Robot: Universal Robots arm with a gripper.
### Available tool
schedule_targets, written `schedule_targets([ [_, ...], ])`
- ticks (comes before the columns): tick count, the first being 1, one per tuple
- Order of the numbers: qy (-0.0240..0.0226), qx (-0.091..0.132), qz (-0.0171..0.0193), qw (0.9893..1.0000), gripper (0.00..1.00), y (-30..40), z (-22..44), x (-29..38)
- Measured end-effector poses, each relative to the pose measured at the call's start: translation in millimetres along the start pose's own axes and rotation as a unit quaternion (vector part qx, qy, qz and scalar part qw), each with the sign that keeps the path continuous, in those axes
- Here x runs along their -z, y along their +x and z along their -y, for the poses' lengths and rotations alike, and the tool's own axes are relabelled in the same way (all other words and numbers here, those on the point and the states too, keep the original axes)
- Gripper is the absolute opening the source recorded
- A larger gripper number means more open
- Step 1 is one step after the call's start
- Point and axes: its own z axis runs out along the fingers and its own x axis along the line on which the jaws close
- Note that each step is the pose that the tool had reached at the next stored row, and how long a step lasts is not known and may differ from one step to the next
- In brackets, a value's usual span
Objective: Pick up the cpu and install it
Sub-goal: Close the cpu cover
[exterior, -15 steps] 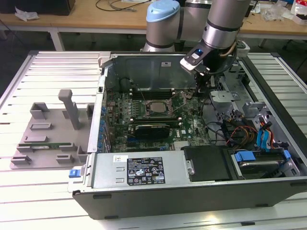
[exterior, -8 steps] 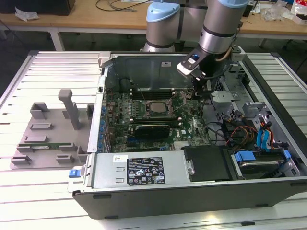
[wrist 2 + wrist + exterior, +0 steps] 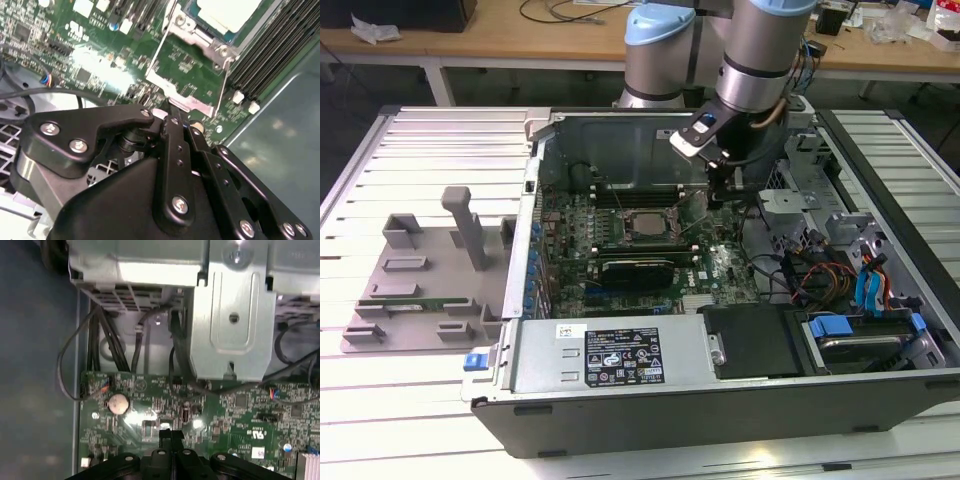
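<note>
The cpu (image 3: 645, 225) sits flat in its socket on the green motherboard (image 3: 620, 250) inside the open computer case (image 3: 620, 120), its silver top facing up, with the long black graphics card (image 3: 638, 268) just beside it. The arm reaches down into the case, and the pincer (image 3: 723, 195) hangs above the board to the exterior view's right of the cpu, apart from it. In the first wrist view its black fingers (image 3: 166, 434) are clenched together with nothing between them. A grey tray (image 3: 410, 290) lies on the slatted counter (image 3: 420, 140) at the exterior view's left of the case.
</note>
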Motion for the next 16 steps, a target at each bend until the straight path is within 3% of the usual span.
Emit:
schedule_targets([
  [4, 0.0000, 0.000, 0.0000, 1.0000, 0.11, 0.3, 6.1, -0.2],
  [13, 0.0000, 0.000, 0.0000, 1.0000, 0.11, 1.4, 26.5, -1.0],
  [14, 0.0000, 0.000, 0.0000, 1.0000, 0.11, 1.5, 29.2, -1.1],
  [15, 0.0000, 0.000, 0.0000, 1.0000, 0.11, 2.0, 36.9, -1.3],
  [16, 0.0000, 0.000, -0.0001, 1.0000, 0.11, 2.1, 38.7, -1.4],
])
